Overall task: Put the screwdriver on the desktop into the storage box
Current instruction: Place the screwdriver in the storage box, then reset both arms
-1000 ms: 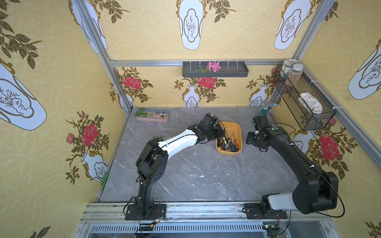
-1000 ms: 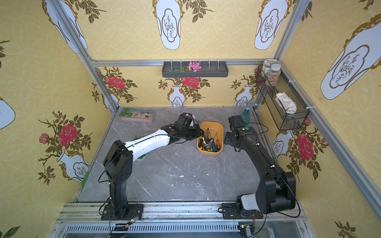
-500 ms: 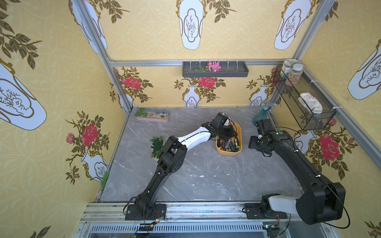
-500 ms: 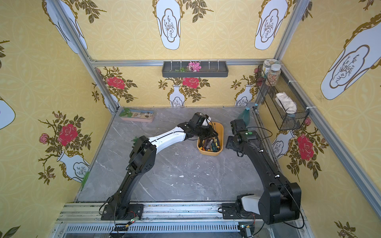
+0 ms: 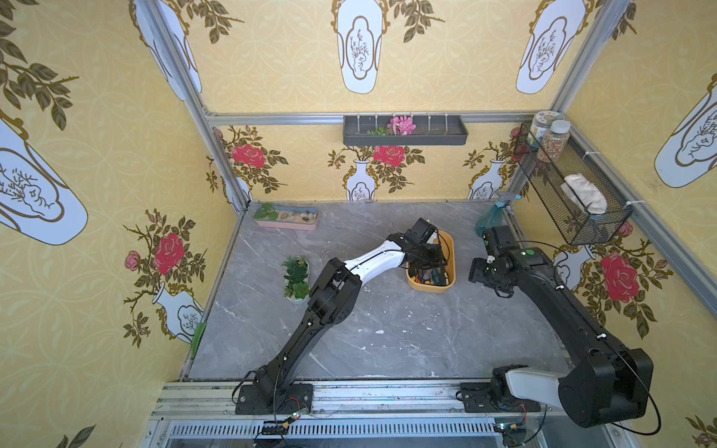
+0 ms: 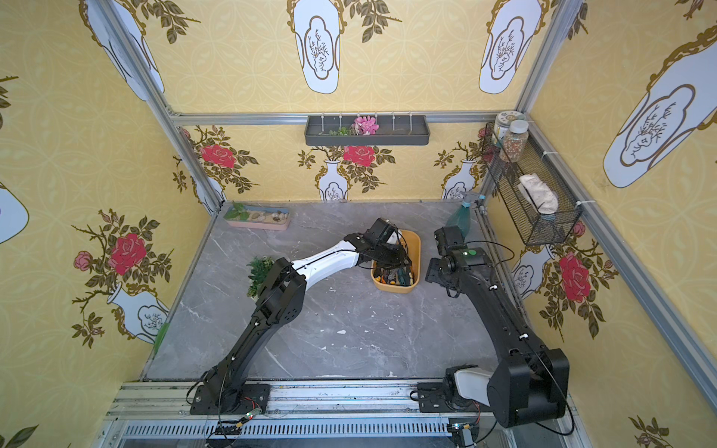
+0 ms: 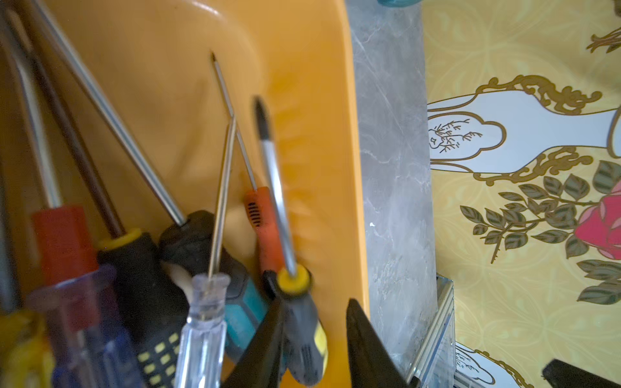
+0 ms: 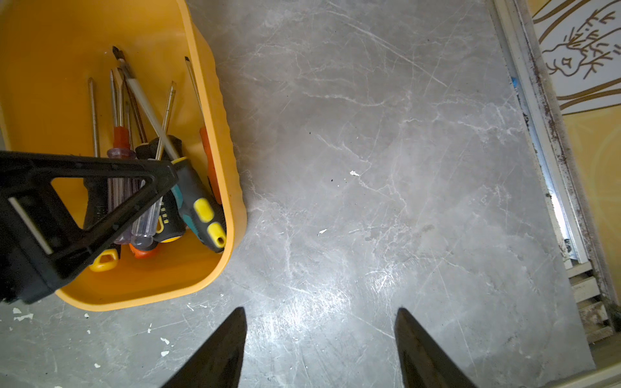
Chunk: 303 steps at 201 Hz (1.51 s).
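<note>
The orange-yellow storage box (image 5: 430,289) (image 6: 395,289) sits on the grey marble desktop (image 5: 388,341) and holds several screwdrivers. My left gripper (image 7: 316,302) (image 5: 426,267) hangs inside the box, open. Between its fingers lies the blurred screwdriver (image 7: 304,336) with a grey and yellow handle, against one finger and clear of the other. In the right wrist view that screwdriver (image 8: 198,205) rests on the pile by the box wall (image 8: 151,292). My right gripper (image 8: 319,312) (image 5: 477,271) stands open and empty over bare desktop, to the right of the box.
A pink tray of pebbles (image 5: 287,219) stands at the back left and a small green plant (image 5: 297,277) at the left. A teal spray bottle (image 5: 490,221) is in the back right corner. A wire basket (image 5: 570,194) hangs on the right wall.
The left arm has reached further over the box and lowered into it. Its jaws have parted from shut. The right arm has drawn back a little from the box.
</note>
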Each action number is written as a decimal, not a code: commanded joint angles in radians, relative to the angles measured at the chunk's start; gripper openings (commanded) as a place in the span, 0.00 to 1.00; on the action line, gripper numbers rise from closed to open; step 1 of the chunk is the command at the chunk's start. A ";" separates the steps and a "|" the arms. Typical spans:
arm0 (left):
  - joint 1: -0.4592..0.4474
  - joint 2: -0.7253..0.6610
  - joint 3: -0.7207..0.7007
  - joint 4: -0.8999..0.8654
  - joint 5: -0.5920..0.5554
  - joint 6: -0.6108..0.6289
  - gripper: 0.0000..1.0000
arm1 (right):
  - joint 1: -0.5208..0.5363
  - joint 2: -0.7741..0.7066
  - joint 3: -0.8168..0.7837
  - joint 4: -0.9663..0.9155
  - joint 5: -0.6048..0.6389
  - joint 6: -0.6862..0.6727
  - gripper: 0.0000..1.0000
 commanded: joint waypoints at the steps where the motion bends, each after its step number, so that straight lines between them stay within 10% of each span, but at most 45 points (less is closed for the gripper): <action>1: 0.001 -0.017 0.016 0.001 -0.050 0.030 0.40 | 0.000 -0.007 0.003 -0.014 0.013 0.010 0.71; 54: 0.000 -0.255 -0.137 0.118 -0.235 0.054 0.46 | 0.002 -0.079 -0.026 0.059 -0.043 -0.018 0.74; 134: -0.002 -0.966 -1.046 0.641 -0.770 0.105 0.56 | 0.001 -0.327 -0.302 0.479 -0.059 -0.112 0.96; 192: 0.012 -1.331 -1.467 0.723 -1.181 0.236 1.00 | -0.004 -0.097 -0.477 0.881 0.103 -0.266 0.97; 280: 0.435 -1.732 -1.847 0.685 -1.117 0.349 1.00 | -0.029 0.178 -0.916 1.970 0.072 -0.443 0.97; 303: 0.507 -1.740 -1.966 0.877 -1.058 0.489 1.00 | -0.048 0.163 -0.858 1.825 0.086 -0.399 0.97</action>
